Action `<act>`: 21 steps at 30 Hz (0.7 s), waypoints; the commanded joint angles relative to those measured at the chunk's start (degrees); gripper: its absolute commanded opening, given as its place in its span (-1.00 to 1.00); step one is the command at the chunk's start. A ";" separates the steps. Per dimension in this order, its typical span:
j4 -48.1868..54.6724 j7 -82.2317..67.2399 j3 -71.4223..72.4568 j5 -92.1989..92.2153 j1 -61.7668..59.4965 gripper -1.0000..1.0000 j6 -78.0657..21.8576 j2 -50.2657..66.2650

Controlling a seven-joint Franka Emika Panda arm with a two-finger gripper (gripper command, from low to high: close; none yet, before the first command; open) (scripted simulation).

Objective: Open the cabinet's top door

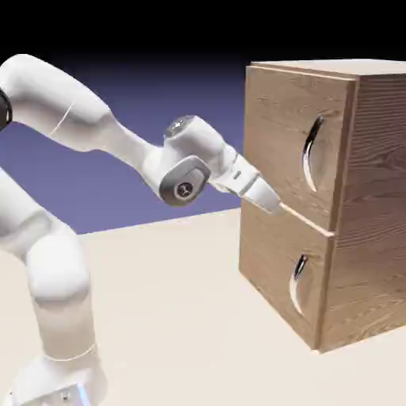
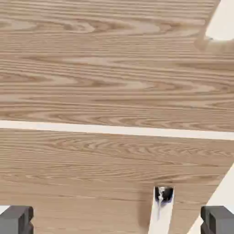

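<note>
The light-brown wood-grain cabinet (image 1: 365,198) stands at the exterior view's right. Its top door (image 1: 277,127) carries a curved dark metal handle (image 1: 312,153), and the lower door (image 1: 270,262) has a similar handle (image 1: 297,284). My gripper (image 1: 273,204) sits at the top door's lower left corner, close to the seam between the doors and left of and below the top handle. In the hand view, wood grain fills the frame, crossed by a pale seam (image 2: 114,130). My gripper (image 2: 116,221) is open. One metal handle end (image 2: 163,196) shows between the fingertips (image 2: 16,219); whose door it belongs to is unclear.
The cabinet rests on a pale beige table (image 1: 174,317). The white arm (image 1: 87,119) spans the exterior view's left and middle. Pale patches (image 2: 221,20) show past the wood at the right edge of the hand view.
</note>
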 commanded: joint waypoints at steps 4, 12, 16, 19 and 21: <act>1.11 7.59 -3.35 -9.97 3.03 1.00 -0.85 -1.42; 3.32 22.75 -10.04 -29.90 9.09 1.00 -2.54 -4.25; 4.42 30.33 -13.38 -39.87 12.12 1.00 -3.39 -5.66; 5.25 36.02 -15.89 -47.35 14.40 1.00 -4.02 -6.73; 5.80 39.81 -17.56 -52.33 15.91 1.00 -4.45 -7.43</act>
